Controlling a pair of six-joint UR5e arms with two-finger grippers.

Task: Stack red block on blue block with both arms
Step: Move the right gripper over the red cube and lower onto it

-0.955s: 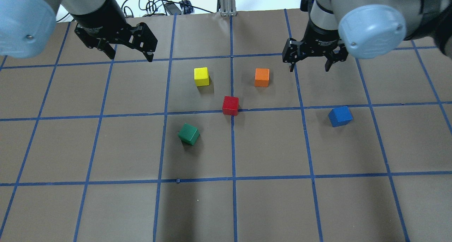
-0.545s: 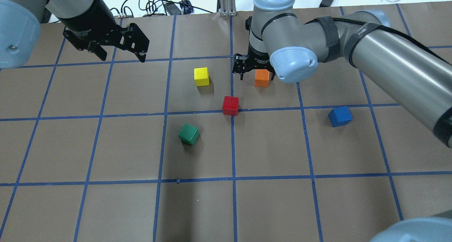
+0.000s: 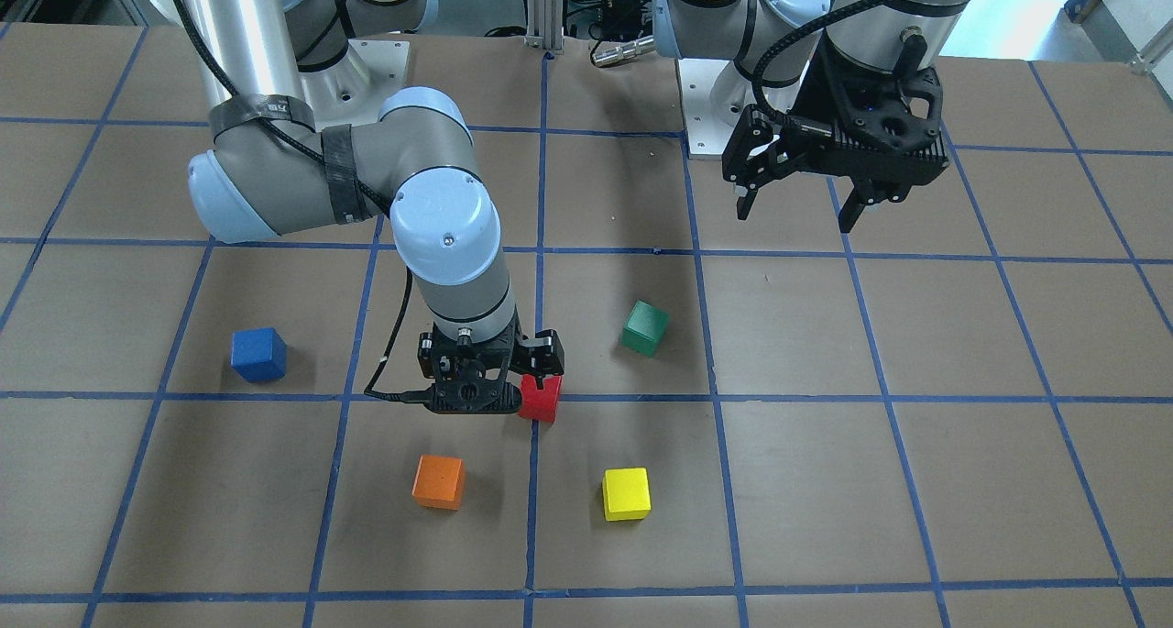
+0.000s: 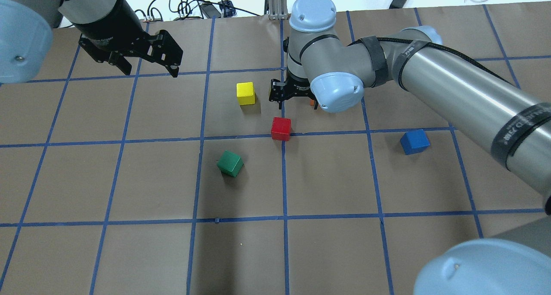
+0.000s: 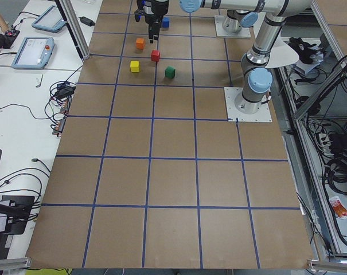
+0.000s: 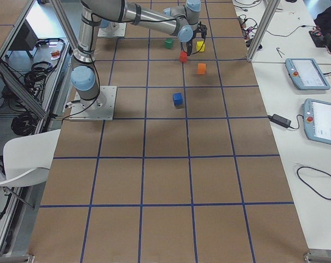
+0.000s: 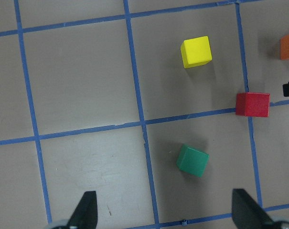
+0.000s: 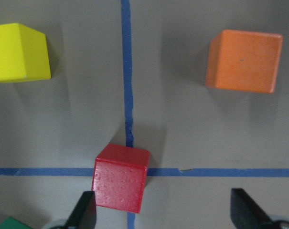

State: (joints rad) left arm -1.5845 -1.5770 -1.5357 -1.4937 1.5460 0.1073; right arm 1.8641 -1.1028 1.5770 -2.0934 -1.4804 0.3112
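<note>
The red block (image 4: 281, 128) sits on a blue tape crossing at mid-table; it also shows in the front view (image 3: 540, 399) and the right wrist view (image 8: 120, 177). The blue block (image 4: 414, 141) lies alone to the right, also seen in the front view (image 3: 258, 354). My right gripper (image 4: 294, 102) is open and empty, hovering low just beyond the red block; in its wrist view (image 8: 164, 210) the block lies by the left finger (image 8: 84, 212). My left gripper (image 4: 150, 69) is open and empty, high at the far left (image 3: 794, 217).
A yellow cube (image 4: 246, 93) and an orange cube (image 3: 438, 480) flank the right gripper on the far side of the red block. A green cube (image 4: 230, 163) lies tilted to the near left of the red block. Blue tape lines grid the brown table (image 4: 327, 178).
My right arm has swung left, from right of the orange cube to over the gap between the yellow and orange cubes, close to the red block. The left gripper has barely moved.
</note>
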